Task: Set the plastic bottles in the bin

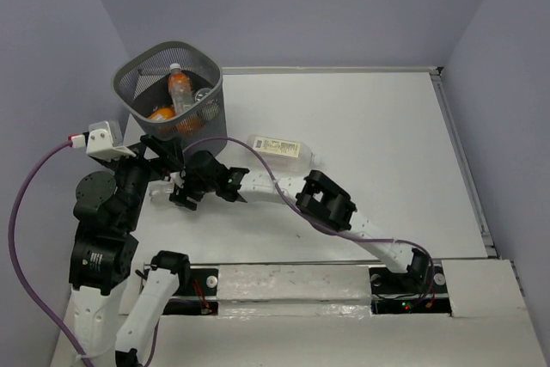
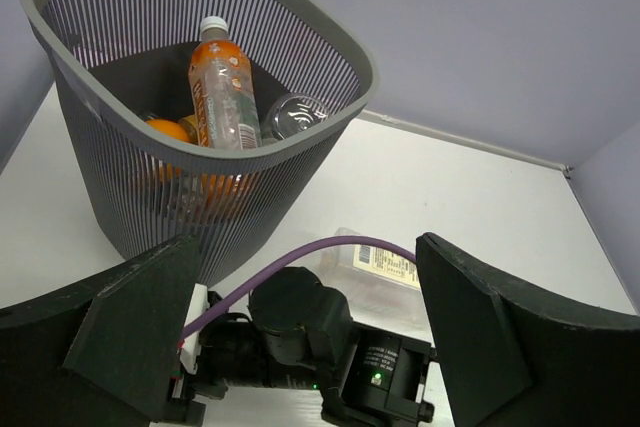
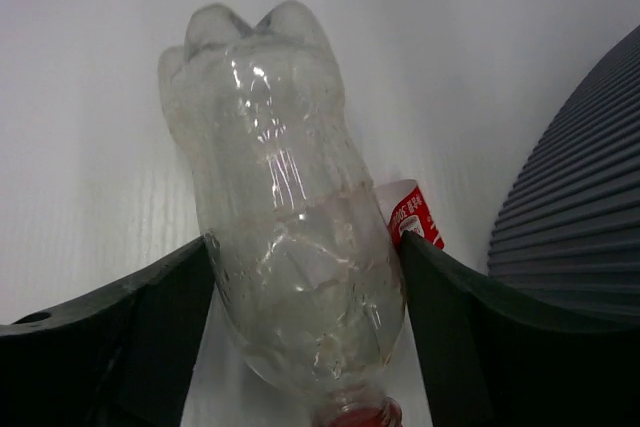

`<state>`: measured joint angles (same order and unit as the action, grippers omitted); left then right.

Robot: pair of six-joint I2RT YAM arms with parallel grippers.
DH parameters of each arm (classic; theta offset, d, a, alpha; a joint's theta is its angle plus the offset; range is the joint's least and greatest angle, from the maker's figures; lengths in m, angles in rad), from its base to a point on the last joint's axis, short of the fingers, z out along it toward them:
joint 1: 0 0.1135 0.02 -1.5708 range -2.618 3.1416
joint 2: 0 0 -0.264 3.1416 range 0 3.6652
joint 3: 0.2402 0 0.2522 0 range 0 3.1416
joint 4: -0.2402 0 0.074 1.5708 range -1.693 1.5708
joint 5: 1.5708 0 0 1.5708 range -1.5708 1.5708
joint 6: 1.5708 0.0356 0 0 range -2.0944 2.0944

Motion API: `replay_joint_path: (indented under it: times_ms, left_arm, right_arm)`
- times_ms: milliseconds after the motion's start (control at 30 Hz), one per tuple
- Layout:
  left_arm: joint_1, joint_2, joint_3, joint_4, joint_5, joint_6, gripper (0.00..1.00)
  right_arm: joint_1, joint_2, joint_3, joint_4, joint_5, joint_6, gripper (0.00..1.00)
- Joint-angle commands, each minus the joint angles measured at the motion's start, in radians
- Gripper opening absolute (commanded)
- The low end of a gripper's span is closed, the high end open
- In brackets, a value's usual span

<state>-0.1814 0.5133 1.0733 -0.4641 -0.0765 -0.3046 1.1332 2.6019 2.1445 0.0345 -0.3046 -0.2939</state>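
Note:
The bin (image 1: pixel 169 85) stands at the table's back left with two orange bottles (image 1: pixel 179 90) and a clear one inside; it also shows in the left wrist view (image 2: pixel 205 162). My right gripper (image 1: pixel 183 188) is closing on a clear bottle (image 3: pixel 290 217) with a red cap and a loose red label (image 3: pixel 412 217), low over the table beside the bin's wall (image 3: pixel 580 207). My left gripper (image 2: pixel 308 247) is open and empty, just above the right wrist and in front of the bin. A squarish bottle with a white label (image 1: pixel 280 148) lies on the table to the right of the bin.
The right arm (image 1: pixel 326 199) stretches across the table from its base at the near right. A purple cable (image 1: pixel 228 145) loops over its wrist. A raised ledge (image 1: pixel 464 161) edges the table's right side.

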Motion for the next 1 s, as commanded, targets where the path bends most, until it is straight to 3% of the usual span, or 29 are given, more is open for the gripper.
replay_joint_path:
  times_ms: [0,133,267,467,567,767,967]
  left_arm:
    - [0.002,-0.016,-0.009,0.018,0.026,0.016,0.99]
    - [0.002,-0.027,-0.010,0.019,0.024,0.010,0.99]
    - [0.002,-0.027,0.031,0.028,0.041,-0.014,0.99]
    - [0.002,-0.047,0.158,0.094,0.072,-0.056,0.99]
    - [0.002,-0.088,0.154,0.116,0.058,-0.073,0.99]
    - [0.002,-0.127,0.145,0.061,-0.003,-0.051,0.99]
    - [-0.020,-0.131,0.137,0.051,-0.019,-0.048,0.99]
  right_arm:
    - [0.026,-0.053,-0.050,0.086,0.076,-0.016,0.66]
    - [0.037,-0.254,-0.364,0.364,0.104,0.076,0.52]
    - [0.037,-0.472,-0.607,0.556,0.133,0.188,0.50]
    - [0.037,-0.750,-0.765,0.544,0.258,0.176,0.49]
    - [0.037,-0.786,-0.710,0.503,0.314,0.116,0.48]
    - [0.001,-0.685,-0.477,0.413,0.401,0.021,0.48]
    - [-0.076,-0.438,-0.048,0.342,0.342,0.021,0.45]
